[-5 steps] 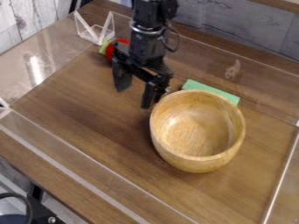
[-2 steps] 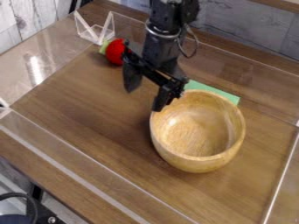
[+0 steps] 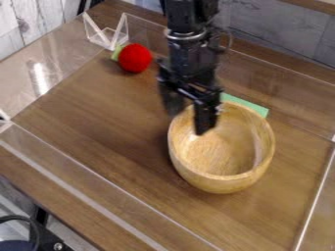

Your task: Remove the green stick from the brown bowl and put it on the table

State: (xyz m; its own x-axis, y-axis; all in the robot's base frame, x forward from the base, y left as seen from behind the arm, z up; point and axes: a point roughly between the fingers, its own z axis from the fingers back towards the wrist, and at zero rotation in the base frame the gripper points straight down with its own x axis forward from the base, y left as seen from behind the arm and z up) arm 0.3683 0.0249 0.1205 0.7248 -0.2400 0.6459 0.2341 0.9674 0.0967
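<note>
The brown bowl (image 3: pixel 217 183) stands on the table (image 3: pixel 89 120) right of centre, and its inside looks empty. The green stick (image 3: pixel 248 106) lies flat on the table just behind the bowl's far rim, partly hidden by my arm. My gripper (image 3: pixel 189 112) hangs from the black arm, pointing down over the bowl's far-left rim, just left of the green stick. Its two dark fingers (image 3: pixel 206 120) stand apart with nothing between them.
A red ball (image 3: pixel 132 57) lies on the table at the back left. A clear folded plastic piece (image 3: pixel 102 30) stands behind it. Clear plastic edging (image 3: pixel 78 176) runs along the table's front and right sides.
My gripper has moved right and toward the bowl, from beside the red ball to over the bowl's far-left rim. The red ball is now uncovered. Bowl and green stick have not moved.
</note>
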